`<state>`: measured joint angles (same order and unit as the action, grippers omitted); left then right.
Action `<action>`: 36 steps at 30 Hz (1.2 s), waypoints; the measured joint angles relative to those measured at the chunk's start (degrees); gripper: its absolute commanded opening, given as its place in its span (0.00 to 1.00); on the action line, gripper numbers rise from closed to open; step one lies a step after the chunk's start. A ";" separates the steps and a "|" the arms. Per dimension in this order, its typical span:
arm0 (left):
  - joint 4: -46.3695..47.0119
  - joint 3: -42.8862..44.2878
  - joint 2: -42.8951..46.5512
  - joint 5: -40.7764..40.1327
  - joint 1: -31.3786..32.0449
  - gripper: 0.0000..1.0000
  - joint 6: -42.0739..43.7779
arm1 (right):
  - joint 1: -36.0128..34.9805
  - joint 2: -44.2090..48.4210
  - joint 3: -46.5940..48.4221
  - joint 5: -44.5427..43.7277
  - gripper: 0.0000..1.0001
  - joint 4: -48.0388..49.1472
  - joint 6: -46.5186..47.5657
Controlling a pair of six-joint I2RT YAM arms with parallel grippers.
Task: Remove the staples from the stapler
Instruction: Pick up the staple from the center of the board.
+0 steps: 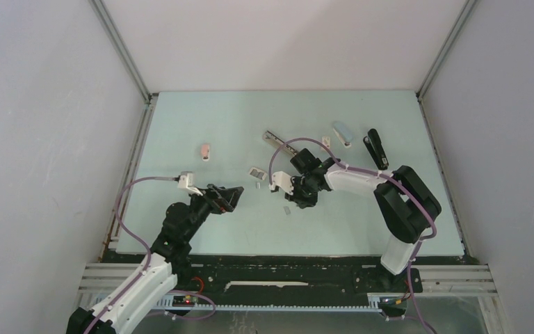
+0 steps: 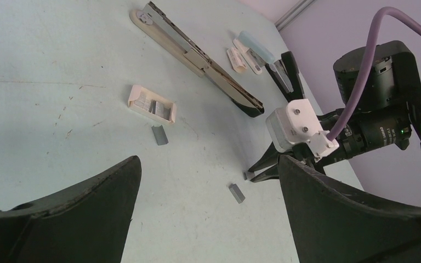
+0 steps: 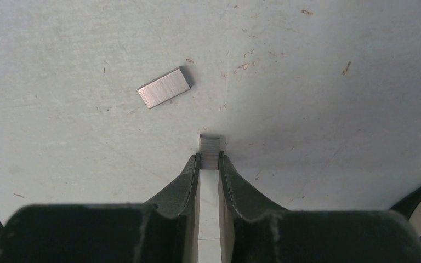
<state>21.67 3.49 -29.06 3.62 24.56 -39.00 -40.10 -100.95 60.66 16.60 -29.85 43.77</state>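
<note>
Right gripper point(image 3: 209, 158) is pinched narrow on a staple strip point(image 3: 210, 147). Only the strip's far end pokes past the black fingertips point(image 3: 186, 175); the rest is hidden between them, and whether it rests on the table point(image 3: 318, 71) or hangs just above cannot be told. The left gripper point(image 2: 208, 213) stands wide and holds nothing, its fingers point(image 2: 87, 208) cut off by the bottom edge of its own view. The held strip is pale silvery grey with fine ribs across it (a short block of joined staples). A second strip point(image 3: 164, 87), brushed grey and flat, lies loose on the table near the fingertips, apart from them. More grey strips sit in a small open box point(image 2: 152, 105) near a long opened stapler point(image 2: 197, 55).
</note>
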 measured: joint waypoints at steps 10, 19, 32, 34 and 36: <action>0.00 0.00 -0.02 -0.02 0.00 0.99 0.00 | -1.46 1.03 -0.87 -0.13 0.18 0.48 4.20; 0.04 0.00 -1.44 -0.44 0.00 0.99 0.07 | -0.55 1.55 -0.92 2.51 0.18 0.46 2.14; 3.74 4.66 -17.68 0.20 -3.43 0.98 1.51 | 0.90 3.72 0.04 7.17 0.18 0.11 -0.79; 5.14 7.34 -21.79 1.38 -4.92 0.97 1.42 | 1.33 3.82 0.04 7.85 0.18 0.02 -1.09; 6.64 10.38 -26.53 2.78 -6.19 0.95 1.33 | 1.73 3.89 0.04 8.20 0.18 -0.07 -1.36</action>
<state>28.32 13.87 -55.59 6.39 18.37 -37.67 -38.37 -97.06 60.71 24.80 -29.91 42.41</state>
